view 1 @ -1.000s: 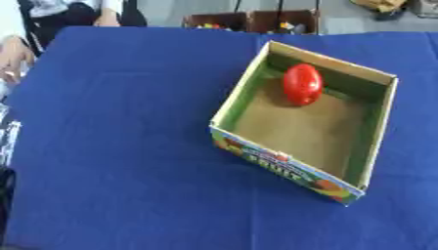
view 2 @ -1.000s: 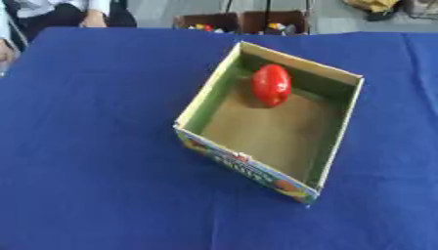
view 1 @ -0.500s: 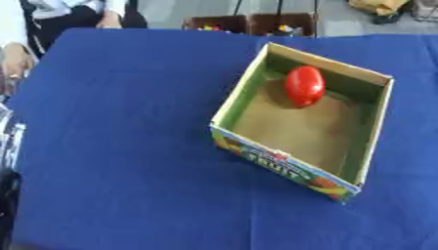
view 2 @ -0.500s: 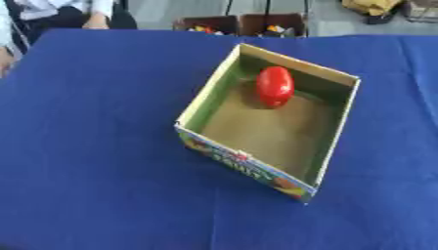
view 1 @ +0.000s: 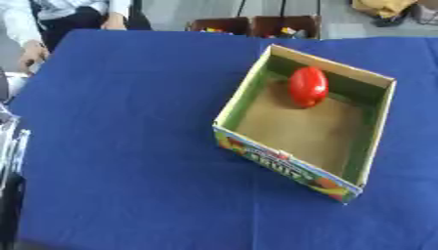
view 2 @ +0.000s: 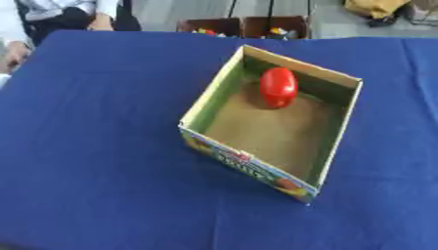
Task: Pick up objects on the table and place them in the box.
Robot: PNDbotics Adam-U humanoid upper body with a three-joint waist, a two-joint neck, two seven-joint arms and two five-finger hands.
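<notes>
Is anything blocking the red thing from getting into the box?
No. The red object already lies inside the box, near its far wall, so nothing stands between them. Neither robot hand shows clearly.

A narrow strip of the robot's left arm [view 1: 8,161] was recorded at the left edge of the left eye view, running from mid-height down to the lower left corner. Its upper part was silver-grey and stood roughly upright; its lower part was black. The frame edge cut it off. Whether the strip was hand or forearm could not be determined.
</notes>
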